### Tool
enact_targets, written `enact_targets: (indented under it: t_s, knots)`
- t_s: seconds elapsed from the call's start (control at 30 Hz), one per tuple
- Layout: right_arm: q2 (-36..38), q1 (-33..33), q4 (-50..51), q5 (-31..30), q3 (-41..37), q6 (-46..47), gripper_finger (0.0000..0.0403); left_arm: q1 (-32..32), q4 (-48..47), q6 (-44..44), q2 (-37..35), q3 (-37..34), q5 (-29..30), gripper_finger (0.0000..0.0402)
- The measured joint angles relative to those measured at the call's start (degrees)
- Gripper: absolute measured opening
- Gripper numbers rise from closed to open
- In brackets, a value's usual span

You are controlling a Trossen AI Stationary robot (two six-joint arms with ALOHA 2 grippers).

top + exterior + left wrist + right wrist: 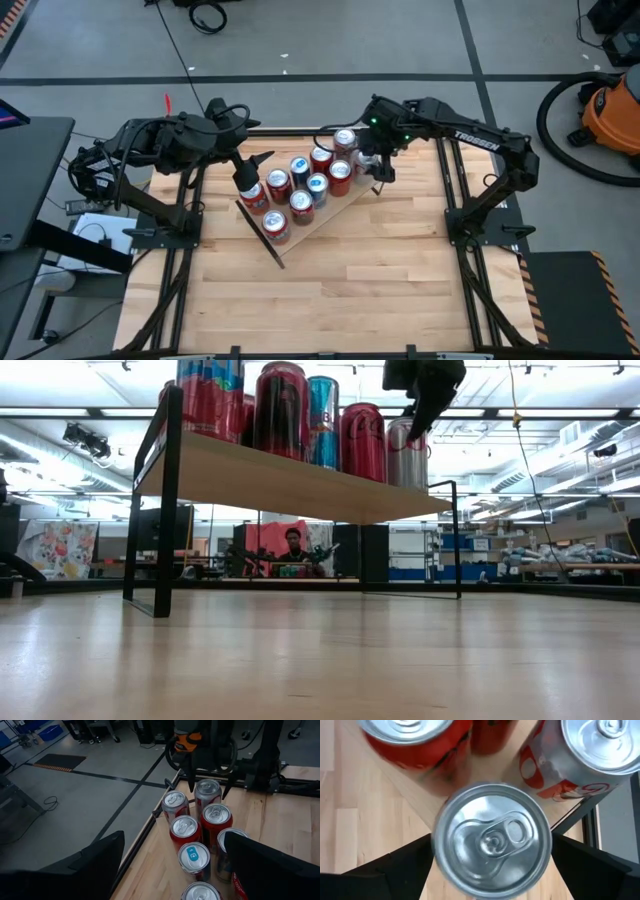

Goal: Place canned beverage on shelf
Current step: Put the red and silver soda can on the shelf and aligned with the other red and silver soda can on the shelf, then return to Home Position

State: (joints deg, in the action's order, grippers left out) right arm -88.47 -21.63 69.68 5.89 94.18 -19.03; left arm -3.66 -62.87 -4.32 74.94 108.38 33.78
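One silver can (492, 840) between right claw (369, 170) open fingers, on shelf (290, 485) end

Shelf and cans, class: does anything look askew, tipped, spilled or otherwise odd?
The shelf sits diagonally across the table, not square to its edges. All the cans on it stand upright, with no spill or dent visible. The right tool is over a silver can at the shelf's end; the left tool is above the other end.

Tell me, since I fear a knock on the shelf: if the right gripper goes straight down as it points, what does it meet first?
Probably the silver-topped can directly beneath the right gripper, standing at the shelf's end. Its fingers flank that can, open; whether they touch it is unclear.
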Motion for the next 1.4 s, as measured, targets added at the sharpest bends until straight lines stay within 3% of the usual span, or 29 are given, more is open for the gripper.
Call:
enact_targets:
  t_s: [0.47,0.63,1.0,1.4]
  knots:
    - [0.2,1.1,8.3,-2.1,8.9,4.6,0.0398,0.0,0.0,-0.7,0.0,0.0,-0.1,0.0354]
    - [2.8,0.6,9.0,0.3,9.2,9.7,0.0397,-0.2,0.7,-0.6,-1.5,-1.5,-4.1,0.0345]
    - [22.9,0.1,-10.5,-0.1,-8.7,22.2,0.039,-1.8,20.5,-9.6,-19.1,-25.5,-8.6,0.0283]
    - [39.0,0.1,-29.3,0.4,-28.8,35.7,0.037,-5.0,50.1,-16.7,-35.2,-54.6,-9.6,0.0228]
